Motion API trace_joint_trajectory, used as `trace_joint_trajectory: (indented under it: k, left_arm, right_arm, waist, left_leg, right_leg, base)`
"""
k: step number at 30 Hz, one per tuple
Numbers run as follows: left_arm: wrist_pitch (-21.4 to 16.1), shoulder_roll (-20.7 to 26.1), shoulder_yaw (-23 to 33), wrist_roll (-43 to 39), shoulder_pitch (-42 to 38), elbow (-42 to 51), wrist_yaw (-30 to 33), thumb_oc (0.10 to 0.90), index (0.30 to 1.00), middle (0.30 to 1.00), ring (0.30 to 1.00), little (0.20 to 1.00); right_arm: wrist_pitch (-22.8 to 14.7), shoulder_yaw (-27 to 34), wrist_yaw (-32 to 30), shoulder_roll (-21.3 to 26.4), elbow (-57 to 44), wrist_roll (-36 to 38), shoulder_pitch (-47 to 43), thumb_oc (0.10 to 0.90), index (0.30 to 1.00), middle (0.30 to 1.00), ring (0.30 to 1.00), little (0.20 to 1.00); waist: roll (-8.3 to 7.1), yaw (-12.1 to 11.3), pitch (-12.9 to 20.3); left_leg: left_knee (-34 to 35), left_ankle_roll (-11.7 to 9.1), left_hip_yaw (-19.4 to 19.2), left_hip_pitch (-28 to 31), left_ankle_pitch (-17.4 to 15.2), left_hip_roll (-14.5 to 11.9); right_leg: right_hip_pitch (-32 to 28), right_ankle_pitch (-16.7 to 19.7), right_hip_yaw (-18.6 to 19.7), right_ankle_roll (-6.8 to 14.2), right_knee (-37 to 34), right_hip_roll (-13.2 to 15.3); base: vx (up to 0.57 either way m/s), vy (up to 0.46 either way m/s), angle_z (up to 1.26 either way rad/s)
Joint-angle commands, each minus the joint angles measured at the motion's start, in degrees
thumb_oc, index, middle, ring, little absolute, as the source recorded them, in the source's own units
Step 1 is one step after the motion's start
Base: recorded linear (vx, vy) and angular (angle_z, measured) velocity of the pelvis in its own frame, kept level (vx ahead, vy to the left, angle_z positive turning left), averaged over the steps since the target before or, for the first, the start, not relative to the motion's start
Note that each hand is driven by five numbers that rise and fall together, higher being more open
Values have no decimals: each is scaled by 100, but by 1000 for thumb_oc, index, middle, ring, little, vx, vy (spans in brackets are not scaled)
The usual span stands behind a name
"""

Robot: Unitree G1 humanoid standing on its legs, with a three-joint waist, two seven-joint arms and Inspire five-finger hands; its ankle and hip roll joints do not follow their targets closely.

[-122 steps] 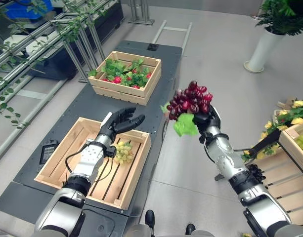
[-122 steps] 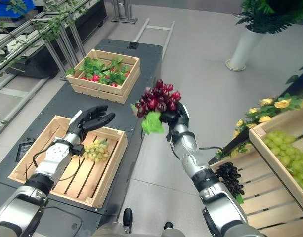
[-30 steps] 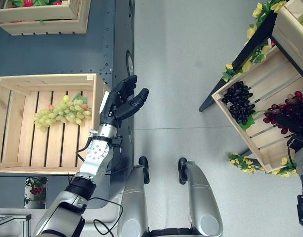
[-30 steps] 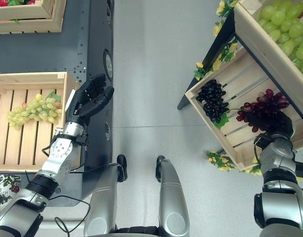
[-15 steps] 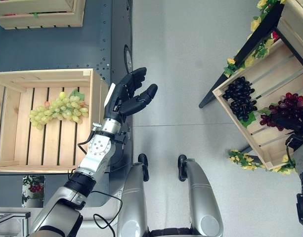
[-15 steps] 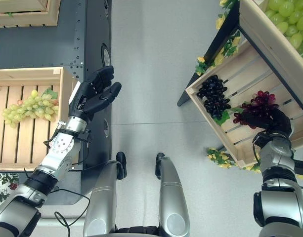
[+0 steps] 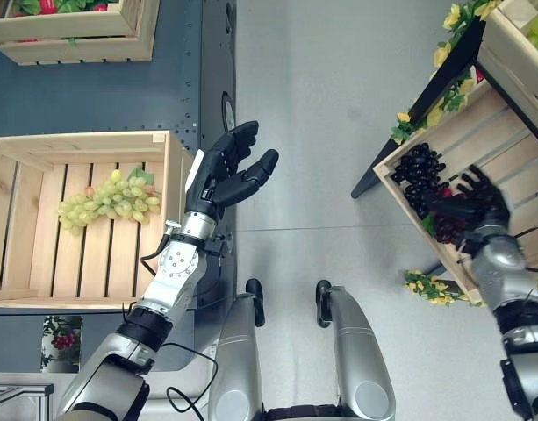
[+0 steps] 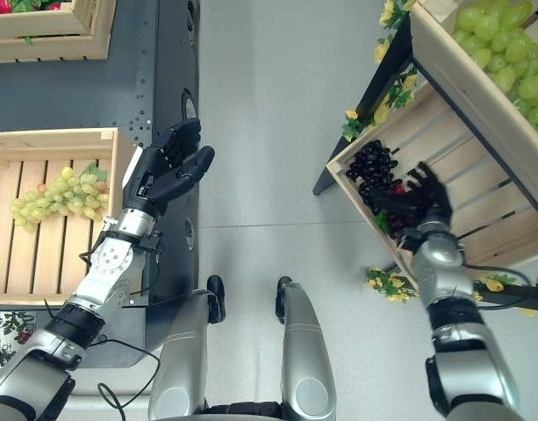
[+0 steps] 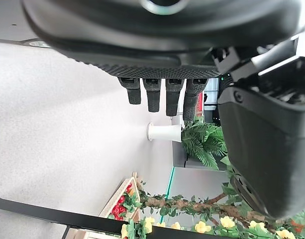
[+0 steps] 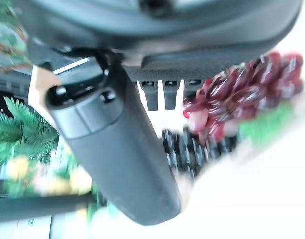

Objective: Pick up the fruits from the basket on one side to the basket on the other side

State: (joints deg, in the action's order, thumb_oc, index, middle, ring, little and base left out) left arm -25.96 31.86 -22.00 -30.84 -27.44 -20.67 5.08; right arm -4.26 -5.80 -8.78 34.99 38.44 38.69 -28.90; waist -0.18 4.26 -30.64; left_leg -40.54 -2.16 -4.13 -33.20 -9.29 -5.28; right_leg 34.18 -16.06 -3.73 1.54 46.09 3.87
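A red grape bunch (image 10: 234, 94) lies in the sloped wooden crate (image 7: 505, 162) on my right, beside a black grape bunch (image 7: 418, 171). My right hand (image 7: 475, 206) hovers just over the red bunch (image 7: 444, 231) with its fingers (image 10: 164, 94) spread and straight, holding nothing. A green grape bunch (image 7: 111, 203) rests in the flat wooden crate (image 7: 14, 228) on my left. My left hand (image 7: 220, 171) hangs open in the air past that crate's right wall, palm empty.
Another crate (image 7: 75, 35) with red fruit and leaves sits at the far left on the dark platform (image 7: 93, 96). Above the right crate is an upper shelf crate holding green grapes (image 8: 505, 44). Yellow flowers (image 7: 431, 288) trim the stand's corner. Grey floor lies between.
My right hand has swung leftward in the right crate toward the black grapes and opened; the red bunch it gripped now lies under it. The left hand has moved too, and is lower.
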Motion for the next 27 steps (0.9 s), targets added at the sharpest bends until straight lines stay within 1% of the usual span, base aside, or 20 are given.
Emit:
trace_joint_trajectory:
  k: [1, 3, 7, 8, 9, 10, 13, 15, 18, 21, 23, 24, 25, 27]
  left_arm:
    - [-784, -46, 361, 243, -248, 602, 166, 800, 900, 900, 900, 900]
    - [-789, -149, 361, 365, -206, 592, 253, 800, 900, 900, 900, 900]
    - [-880, -234, 373, 546, -96, 605, 352, 800, 900, 900, 900, 900]
    - [-889, -235, 374, 560, -95, 607, 368, 800, 900, 900, 900, 900]
    - [-934, -275, 390, 655, -55, 590, 462, 800, 900, 900, 900, 900]
    - [-934, -286, 391, 707, -48, 584, 529, 800, 900, 900, 900, 900]
    - [-859, -285, 387, 1283, -30, 517, 1099, 800, 900, 900, 900, 900]
    - [-854, -247, 392, 1575, -7, 547, 1398, 800, 900, 900, 900, 900]
    - [-977, -232, 417, 1919, 107, 748, 1781, 800, 900, 900, 900, 900]
    - [-1099, -228, 453, 2277, 121, 924, 2198, 800, 900, 900, 900, 900]
    - [-1134, -219, 498, 2440, 98, 977, 2454, 800, 900, 900, 900, 900]
    - [-1114, -212, 519, 2511, 100, 998, 2530, 800, 900, 900, 900, 900]
    - [-991, -175, 554, 2791, 105, 1042, 2807, 800, 900, 900, 900, 900]
    - [-829, -95, 585, 3238, 106, 1064, 3149, 800, 900, 900, 900, 900]
  right_arm:
    - [-584, -44, -213, -1, -600, -245, -104, 800, 900, 900, 900, 900]
    - [-607, -123, -290, -223, -963, -507, 159, 800, 900, 900, 900, 900]
    - [-729, -147, -382, -341, -1355, -986, 566, 800, 900, 900, 900, 900]
    - [-738, -144, -386, -347, -1375, -1013, 585, 800, 900, 900, 900, 900]
    - [-854, -185, -504, -433, -1523, -1337, 785, 800, 900, 900, 900, 900]
    - [-880, -210, -523, -456, -1561, -1464, 837, 800, 900, 900, 900, 900]
    - [-877, -427, -623, -582, -1804, -2046, 1091, 800, 900, 900, 900, 900]
    - [-852, -616, -807, -676, -1943, -2397, 1247, 800, 900, 900, 900, 900]
    - [-927, -877, -1130, -858, -2112, -3033, 1444, 800, 900, 900, 900, 900]
    - [-990, -1165, -1268, -1013, -2161, -3349, 1427, 800, 900, 900, 900, 900]
    - [-956, -1333, -1279, -1060, -2146, -3489, 1338, 800, 900, 900, 900, 900]
    - [-949, -1384, -1314, -1067, -2141, -3514, 1311, 800, 900, 900, 900, 900]
    - [-956, -1458, -1327, -1069, -2137, -3541, 1277, 800, 900, 900, 900, 900]
    - [-952, -1499, -1318, -1059, -2123, -3577, 1242, 800, 900, 900, 900, 900]
  waist:
    - [-186, 100, 85]
    - [-223, 146, 85]
    - [-250, 230, 85]
    - [-251, 234, 95]
    - [-246, 275, 114]
    - [-244, 286, 120]
    - [-220, 337, 149]
    - [-182, 351, 147]
    - [-103, 347, 122]
    - [2, 321, 103]
    - [70, 285, 92]
    - [89, 277, 90]
    - [128, 243, 87]
    - [159, 217, 85]
  left_leg:
    - [-26, 390, -642, 672, -657, 214]
    - [70, 384, -658, 795, -630, 197]
    - [264, 371, -704, 1054, -586, 175]
    - [283, 370, -710, 1054, -567, 173]
    - [404, 374, -754, 1180, -567, 170]
    - [446, 376, -769, 1214, -559, 169]
    - [671, 371, -805, 1351, -477, 189]
    - [845, 368, -827, 1436, -396, 214]
    - [1082, 365, -830, 1519, -279, 274]
    - [1307, 343, -816, 1550, -156, 338]
    - [1418, 321, -788, 1555, -86, 376]
    - [1449, 314, -772, 1554, -63, 390]
    - [1492, 299, -742, 1553, -36, 413]
    - [1545, 287, -715, 1563, -11, 434]
  right_leg:
    - [-620, 432, -264, -271, -671, -200]
    - [-748, 486, -229, -250, -837, -227]
    - [-1017, 552, -152, -224, -1137, -267]
    - [-1019, 569, -145, -225, -1163, -271]
    - [-1121, 582, -116, -208, -1269, -273]
    - [-1146, 592, -106, -202, -1304, -272]
    - [-1244, 646, -60, -162, -1489, -265]
    - [-1305, 695, -40, -142, -1643, -250]
    - [-1373, 751, -29, -124, -1837, -239]
    - [-1389, 772, -35, -130, -1964, -231]
    - [-1390, 755, -60, -142, -1985, -220]
    - [-1390, 748, -76, -148, -1988, -213]
    - [-1395, 728, -115, -157, -1990, -197]
    - [-1412, 702, -156, -165, -1997, -176]
  base:
    - [-3, 21, -4]
    - [6, 17, -5]
    - [19, 28, -7]
    - [40, 50, -9]
    - [37, 43, -15]
    - [55, 63, -18]
    - [36, 44, -13]
    - [29, 40, -2]
    - [7, 35, -5]
    - [-22, 39, -3]
    - [-31, 34, 8]
    - [-37, 35, 11]
    - [-24, 29, 10]
    - [-24, 35, 8]
